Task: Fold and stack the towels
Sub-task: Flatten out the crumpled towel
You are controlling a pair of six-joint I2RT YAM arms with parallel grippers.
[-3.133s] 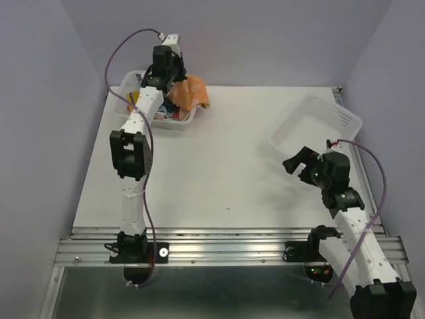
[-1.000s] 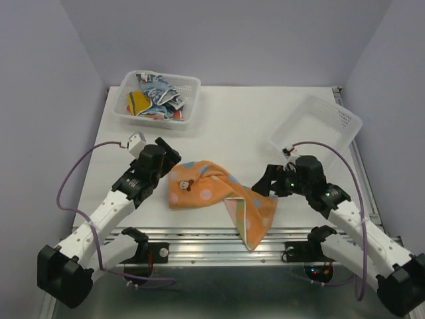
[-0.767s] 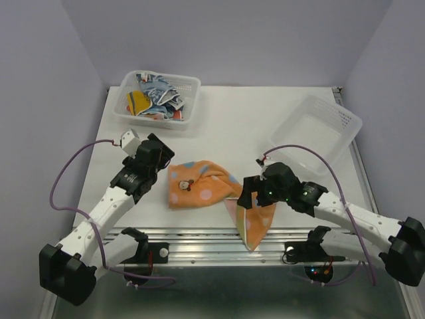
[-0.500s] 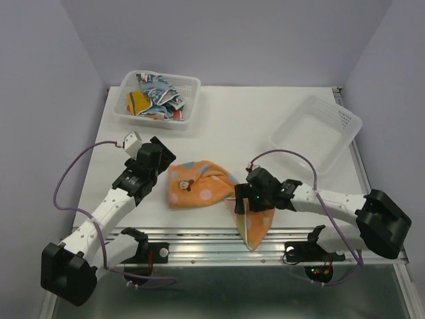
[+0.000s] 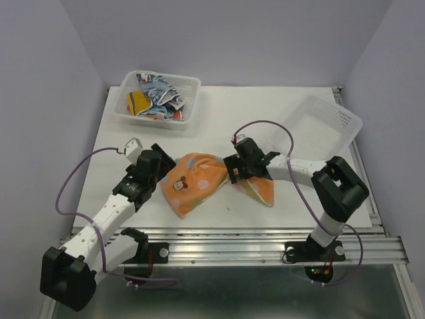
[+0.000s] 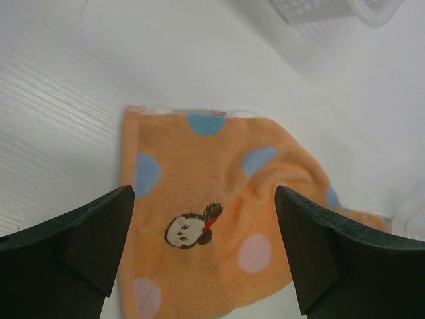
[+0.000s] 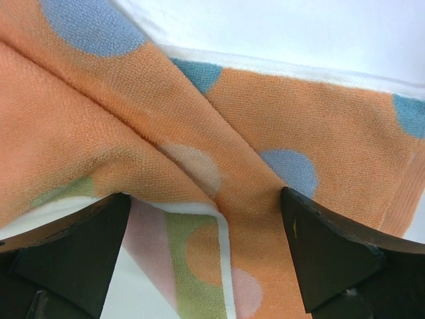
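Note:
An orange dotted towel (image 5: 199, 183) with a small mouse face (image 6: 191, 227) lies rumpled mid-table. My left gripper (image 5: 167, 174) is at its left edge, open, hovering over the print with both fingers (image 6: 80, 239) wide of the cloth. Open as well, my right gripper (image 5: 234, 170) is low over the towel's right half, where a turned-up corner (image 7: 199, 259) shows a striped underside; the cloth (image 7: 252, 153) runs between its spread fingers (image 7: 332, 259). More towels (image 5: 154, 96) sit bunched in the back-left basket.
A white lattice basket (image 5: 192, 85) holding the other towels stands at the back left. A second white basket (image 5: 319, 129) stands tilted at the right edge, also in the left wrist view as a basket (image 6: 325, 8). Metal rails (image 5: 226, 239) run along the table's front.
The right gripper has swung left and down onto the towel's right half. The towel part that hung over the front edge now lies on the table. The left gripper has come forward from the back-left basket and opened.

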